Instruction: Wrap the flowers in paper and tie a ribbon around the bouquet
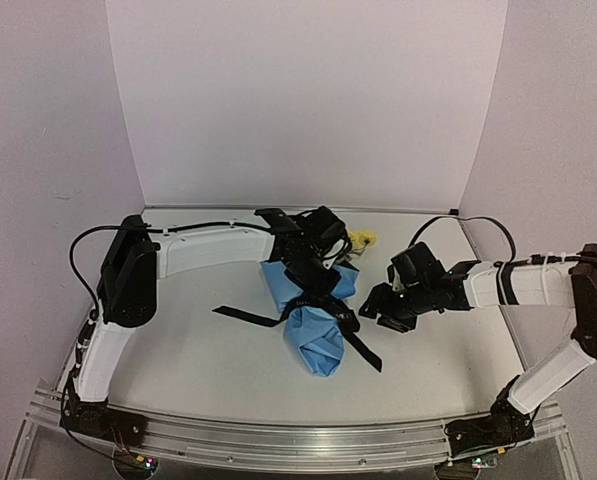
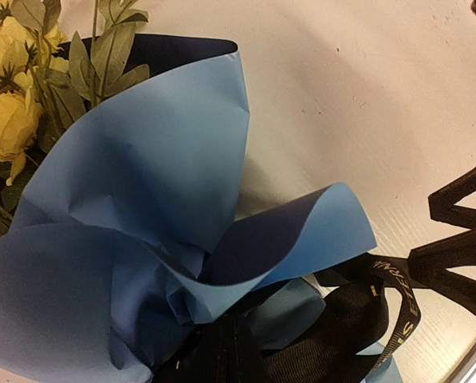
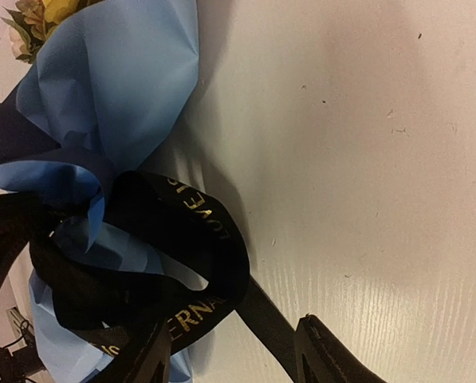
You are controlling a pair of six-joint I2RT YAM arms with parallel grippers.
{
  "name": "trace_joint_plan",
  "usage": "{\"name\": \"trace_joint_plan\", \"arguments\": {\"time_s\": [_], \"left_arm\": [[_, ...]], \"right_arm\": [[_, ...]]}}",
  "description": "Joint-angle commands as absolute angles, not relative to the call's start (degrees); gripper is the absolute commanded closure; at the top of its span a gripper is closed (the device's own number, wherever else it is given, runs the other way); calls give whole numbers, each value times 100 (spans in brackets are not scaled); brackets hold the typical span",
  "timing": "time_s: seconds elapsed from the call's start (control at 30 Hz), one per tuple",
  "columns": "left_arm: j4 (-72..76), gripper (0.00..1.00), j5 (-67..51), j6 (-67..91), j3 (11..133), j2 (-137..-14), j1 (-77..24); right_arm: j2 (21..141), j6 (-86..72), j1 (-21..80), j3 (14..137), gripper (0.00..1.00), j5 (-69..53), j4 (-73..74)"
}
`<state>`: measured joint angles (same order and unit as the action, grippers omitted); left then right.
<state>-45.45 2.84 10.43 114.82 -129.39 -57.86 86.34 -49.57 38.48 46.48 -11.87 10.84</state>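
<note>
The bouquet (image 1: 320,335) lies mid-table: light blue paper (image 2: 158,159) coned around the flowers (image 1: 361,240), whose yellow blooms (image 2: 10,120) and green leaves poke out at the far end. A black ribbon (image 3: 198,239) with gold lettering loops around the cone's waist, and its tails trail left (image 1: 246,317) and right. My left gripper (image 1: 318,285) sits on top of the waist, its dark jaws (image 2: 222,351) shut among the ribbon folds. My right gripper (image 3: 234,355) is open just right of the bouquet (image 1: 380,305), and a ribbon tail runs loose between its fingers (image 3: 325,351).
White walls close the table at the back and both sides. An aluminium rail (image 1: 278,435) runs along the near edge between the arm bases. The right gripper's black fingers (image 2: 453,263) show at the right of the left wrist view.
</note>
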Motion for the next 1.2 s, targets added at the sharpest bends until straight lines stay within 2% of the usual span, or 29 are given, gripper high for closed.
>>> {"name": "trace_joint_plan", "arguments": {"time_s": [0.0,0.47,0.77,1.17], "left_arm": [[-4178,100,456,1096,11376,-12424,-5729],[-4102,100,494,1099,11211,-12292,-5687],[-4036,100,492,1088,11095,-12191,-5665],[-3946,100,485,1072,10887,-12035,-5620]], "right_arm": [[8784,-4954,3824,4649,45,-1255,903],[8744,-5072,3822,4482,45,-1085,624],[9043,-5892,3823,4280,50,-1626,-267],[9086,-7026,3738,4024,50,-1614,-701]]}}
